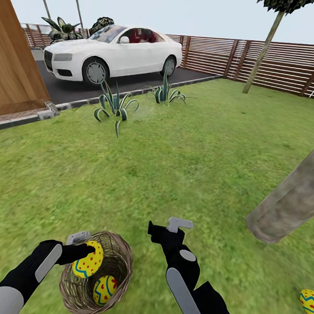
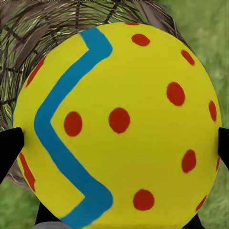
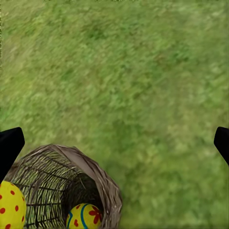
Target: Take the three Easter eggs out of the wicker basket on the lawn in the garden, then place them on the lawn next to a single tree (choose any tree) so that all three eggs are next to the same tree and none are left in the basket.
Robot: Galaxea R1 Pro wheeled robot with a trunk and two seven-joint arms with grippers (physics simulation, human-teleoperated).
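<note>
the left tool grips one easter egg over the wicker basket. a second egg lies inside. the right tool hangs released above the lawn.

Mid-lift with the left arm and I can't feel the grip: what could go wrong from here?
1. The held egg is pinched only at its rounded sides by the left gripper, so it might slip back into the wicker basket.
2. The right gripper hangs open near the basket rim; a swing could tip it and roll out the second egg.
</note>
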